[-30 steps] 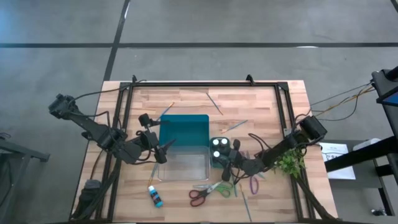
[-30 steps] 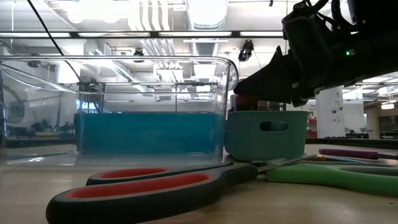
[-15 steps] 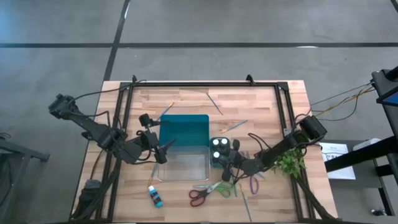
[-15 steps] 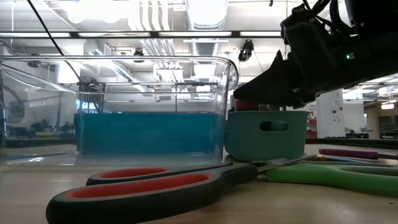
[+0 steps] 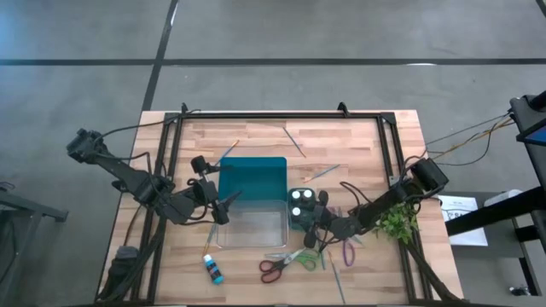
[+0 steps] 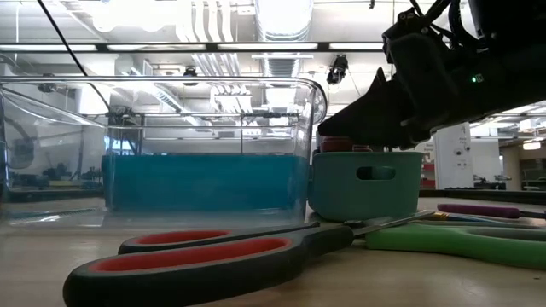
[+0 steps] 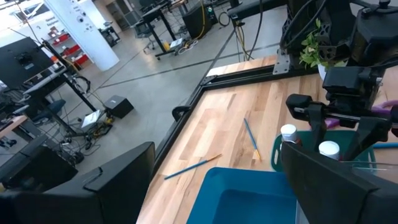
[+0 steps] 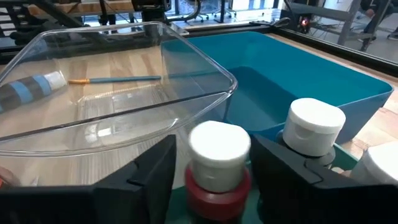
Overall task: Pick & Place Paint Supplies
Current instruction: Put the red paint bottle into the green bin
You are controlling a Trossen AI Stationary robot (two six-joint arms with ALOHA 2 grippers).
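1. Scissors [image 6: 213, 256] with red handles lie nearest in the low view, a green handle at right; both the low and high views show the purple scissors [image 5: 348, 251] beside them.
2. Right gripper [image 8: 214, 180] hangs over the small teal tub [image 6: 365, 183], fingers spread either side of a red bottle [image 8: 217, 168] with a white cap, not pressing it. Another white-capped bottle [image 8: 313, 127] stands alongside.
3. Left gripper [image 5: 229, 205] waits released at the clear bin's [image 5: 252, 228] left edge.
4. Blue bottle [image 5: 212, 269] lies near-left; brushes [image 5: 294, 139] lie far.
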